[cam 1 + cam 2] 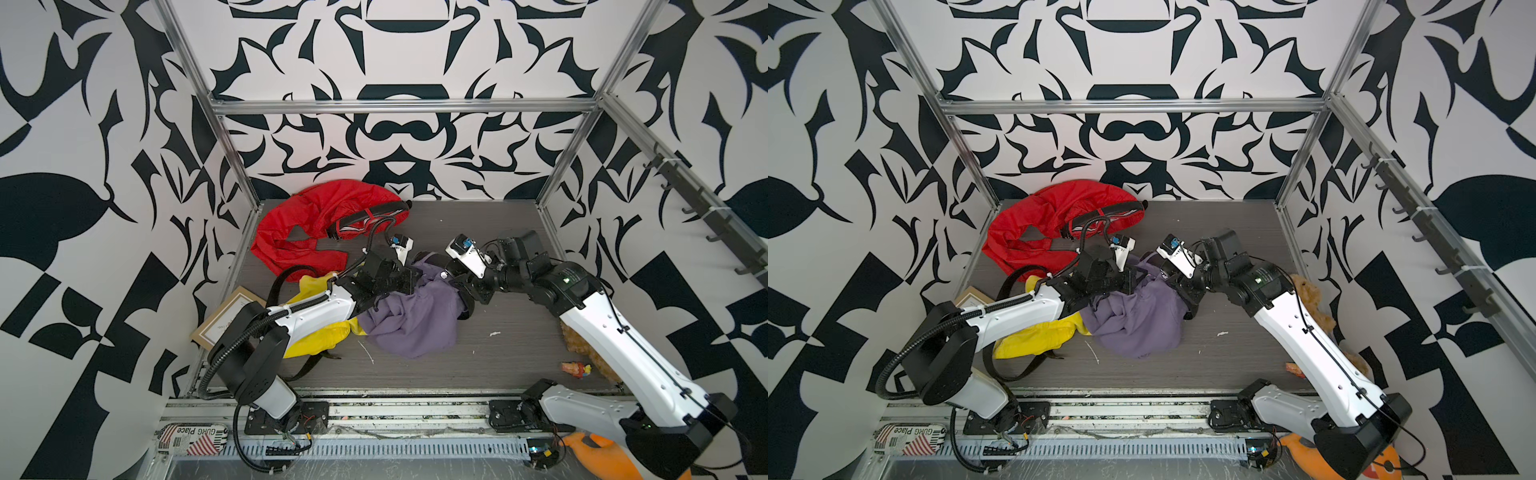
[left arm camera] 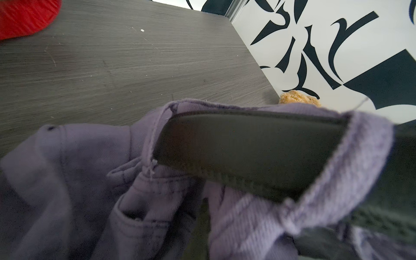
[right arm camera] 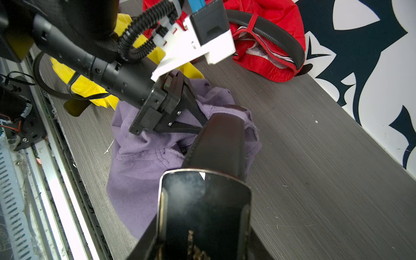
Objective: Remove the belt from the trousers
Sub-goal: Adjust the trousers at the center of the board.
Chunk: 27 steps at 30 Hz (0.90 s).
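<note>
Two tools meet mid-frame: my right tool [image 1: 462, 296] holds the black leather belt [image 3: 216, 139], threaded in the crumpled lilac trousers [image 1: 415, 320], by its buckle; whether the left tool [image 3: 201, 126] grips, I cannot tell; next, pull through the loops.

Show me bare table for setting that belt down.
Free: grey wooden tabletop right of the crumpled purple trousers and black leather belt, and the back strip beside the red garment. Crowded: the left side, around the yellow cloth.
</note>
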Each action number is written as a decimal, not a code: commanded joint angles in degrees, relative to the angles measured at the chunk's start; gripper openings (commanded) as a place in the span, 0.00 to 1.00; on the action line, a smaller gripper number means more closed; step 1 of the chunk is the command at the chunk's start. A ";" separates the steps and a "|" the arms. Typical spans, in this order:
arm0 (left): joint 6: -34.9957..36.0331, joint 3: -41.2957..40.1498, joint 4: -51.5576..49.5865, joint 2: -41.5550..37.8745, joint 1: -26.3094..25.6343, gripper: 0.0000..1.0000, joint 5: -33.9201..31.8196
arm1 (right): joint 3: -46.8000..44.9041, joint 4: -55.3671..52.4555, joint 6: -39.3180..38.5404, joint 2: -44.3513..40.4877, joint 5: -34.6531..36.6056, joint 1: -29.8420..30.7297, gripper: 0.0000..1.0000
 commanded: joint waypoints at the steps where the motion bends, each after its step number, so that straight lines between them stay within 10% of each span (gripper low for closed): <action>1: 0.65 -3.34 -8.12 -3.25 3.10 0.61 -11.05 | 3.41 1.29 0.01 -3.84 -1.70 -0.84 0.00; 5: 12.04 -3.29 -5.30 -9.98 -1.09 0.81 -17.09 | 5.36 0.96 -0.82 -2.67 -3.57 -1.33 0.00; 11: 28.90 -6.27 8.26 -14.70 -6.30 0.83 -14.08 | 7.85 0.13 -1.42 -1.59 -5.68 -1.70 0.00; 27: 36.69 -4.03 16.93 -16.88 -7.28 0.78 -0.30 | 10.70 -2.18 -2.38 -0.62 -9.95 -2.91 0.00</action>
